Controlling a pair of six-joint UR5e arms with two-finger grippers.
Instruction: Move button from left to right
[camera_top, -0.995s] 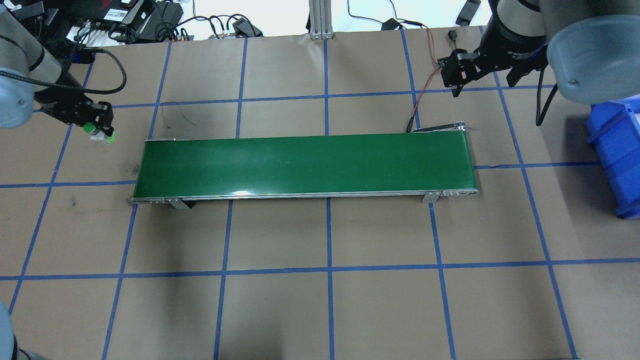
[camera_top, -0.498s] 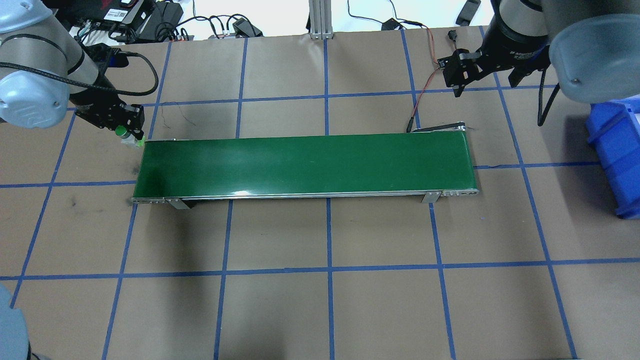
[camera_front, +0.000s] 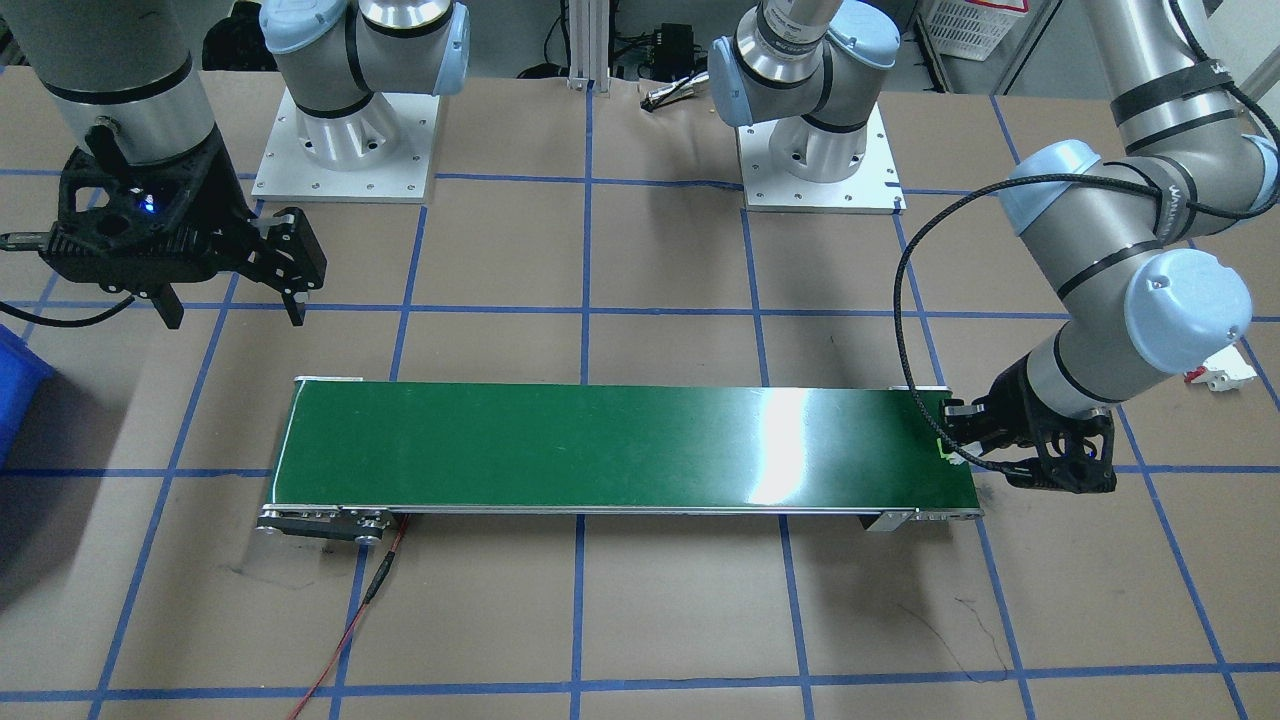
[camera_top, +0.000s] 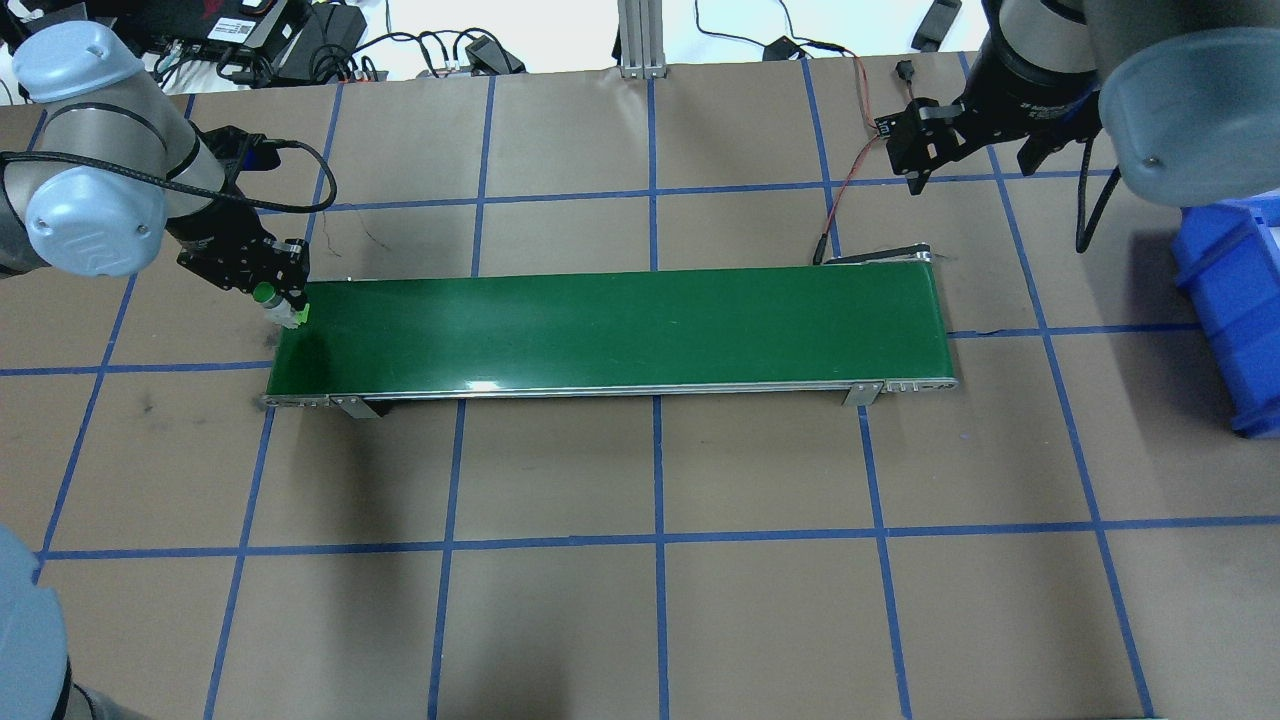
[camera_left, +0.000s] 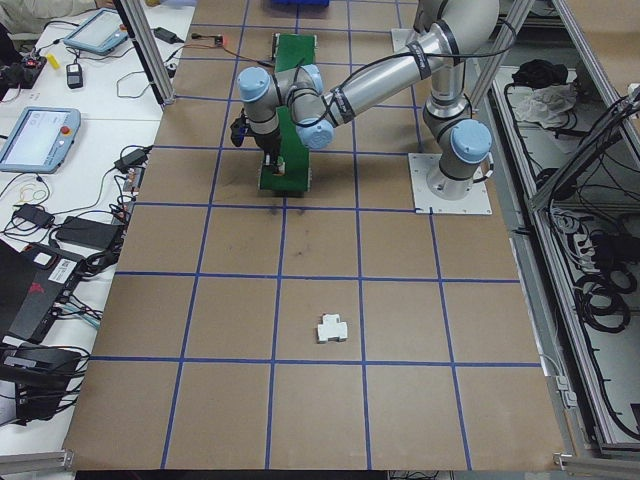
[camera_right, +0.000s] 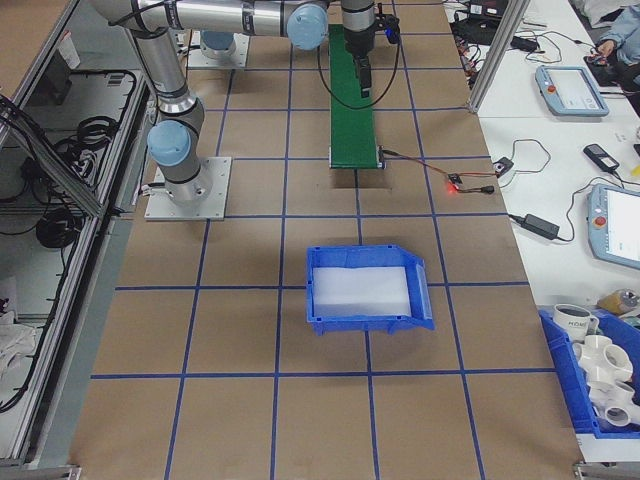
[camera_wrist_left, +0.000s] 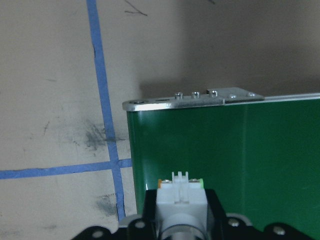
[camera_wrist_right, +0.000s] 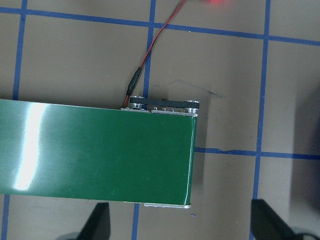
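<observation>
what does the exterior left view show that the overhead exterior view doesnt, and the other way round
Only the exterior left view shows the white breaker block lying on the brown table well away from the belt.

Only the overhead exterior view shows more than a sliver of the blue bin at its right edge, and the right claw hanging open beyond the conveyor's far end.

Both show the green conveyor and the left claw holding the button at its left end.
</observation>
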